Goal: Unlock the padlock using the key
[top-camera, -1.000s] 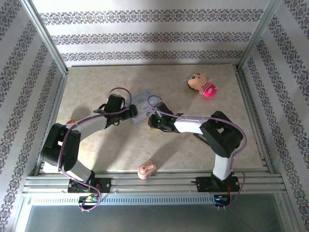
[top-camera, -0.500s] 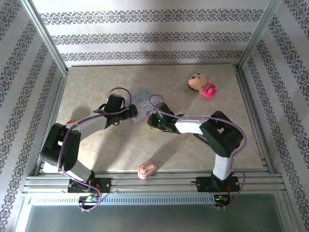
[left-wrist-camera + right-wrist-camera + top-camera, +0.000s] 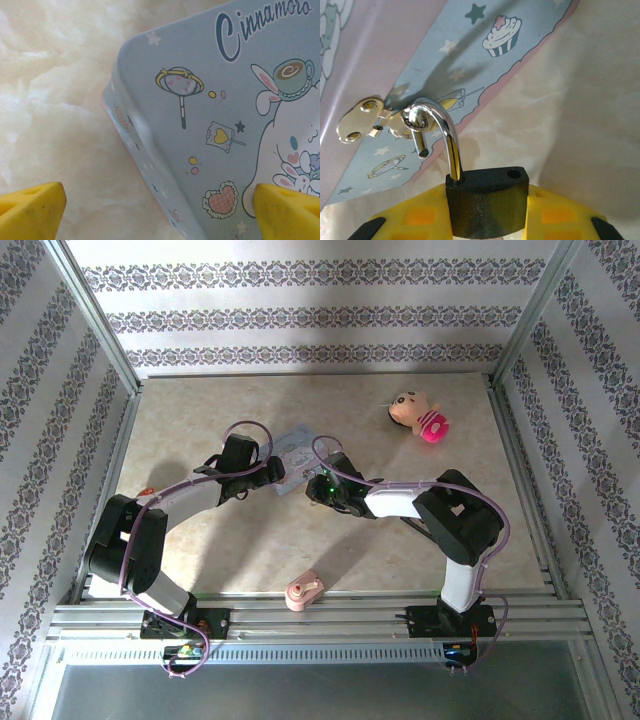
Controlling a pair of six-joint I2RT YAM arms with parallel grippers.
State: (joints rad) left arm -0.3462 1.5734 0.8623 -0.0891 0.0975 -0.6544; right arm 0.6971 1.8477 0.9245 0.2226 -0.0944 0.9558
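We found the right tool [image 3: 487, 220] closed on the small black block-shaped padlock [image 3: 487, 197], its yellow fingers [image 3: 555, 215] clamping the body on both sides. The silvery shackle [image 3: 447, 132] was hooked through the metal hasp [image 3: 362, 120] on the side of the pale blue cartoon tin [image 3: 435, 55], with one shackle end out of the body. The tin lay near the middle of the beige surface [image 3: 200, 420]. The left tool [image 3: 160, 215] stood wide open astride a tin corner, gripping nothing.
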